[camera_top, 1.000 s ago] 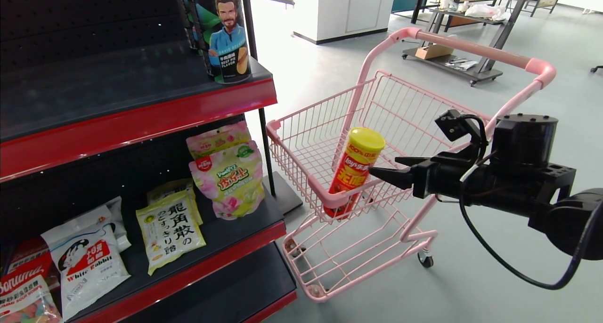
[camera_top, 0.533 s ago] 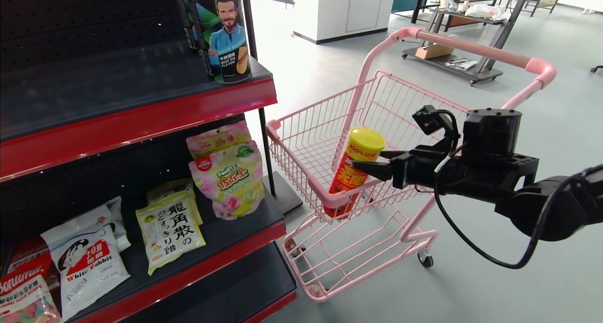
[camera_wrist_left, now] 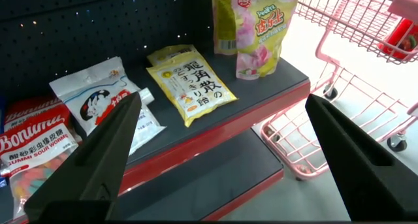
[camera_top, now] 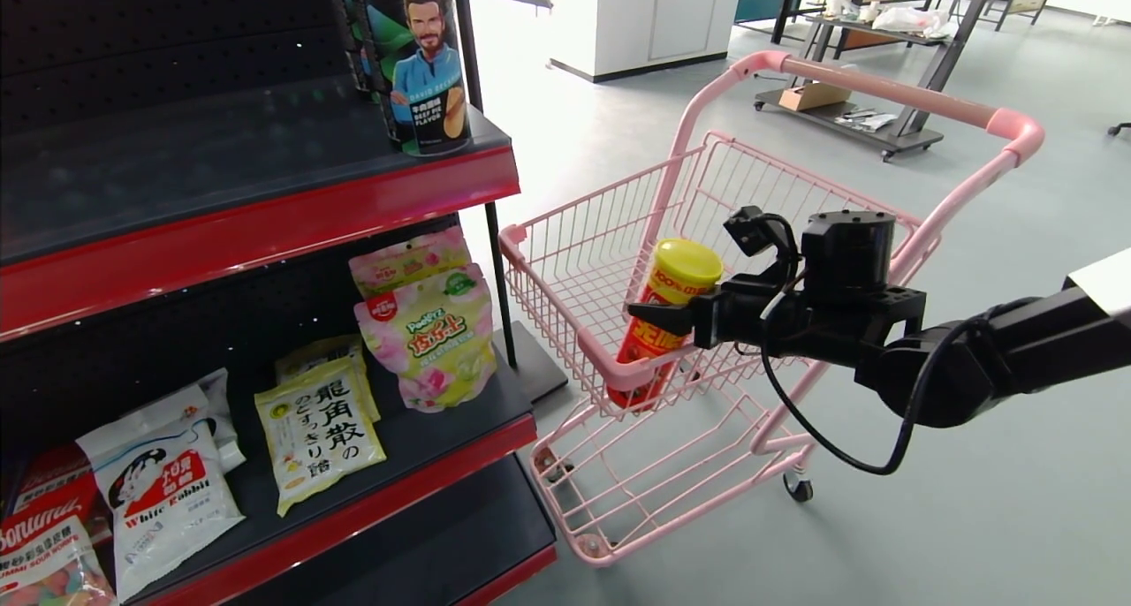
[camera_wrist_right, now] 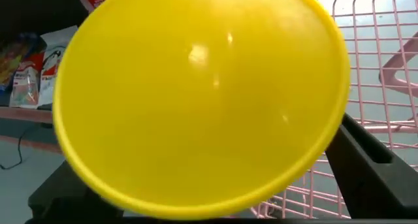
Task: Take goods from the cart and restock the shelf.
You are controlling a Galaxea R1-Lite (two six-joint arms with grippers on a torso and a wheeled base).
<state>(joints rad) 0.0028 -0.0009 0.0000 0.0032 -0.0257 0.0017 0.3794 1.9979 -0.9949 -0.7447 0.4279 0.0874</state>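
A tall chip can [camera_top: 658,341] with a yellow lid [camera_top: 687,262] stands tilted in the front corner of the pink cart [camera_top: 565,319]. My right gripper [camera_top: 661,304] is open at the can's upper part, one finger [camera_top: 656,314] in front of it and the other hidden behind. In the right wrist view the yellow lid [camera_wrist_right: 202,100] sits very close, with dark fingers [camera_wrist_right: 369,162] on either side. My left gripper [camera_wrist_left: 222,165] hangs open in front of the lower shelf [camera_wrist_left: 215,129], holding nothing. The can's red base [camera_wrist_left: 406,38] shows through the cart wires there.
Red-edged shelf [camera_top: 265,213] stands left of the cart. A dark can [camera_top: 422,58] occupies its upper board. Snack bags [camera_top: 428,337] [camera_top: 318,429] [camera_top: 163,491] lie on the lower board. Open grey floor lies to the right, with racks [camera_top: 848,111] far behind.
My right arm has moved left toward the cart, and its fingers have gone from short of the chip can to either side of it. The can and cart have stayed put.
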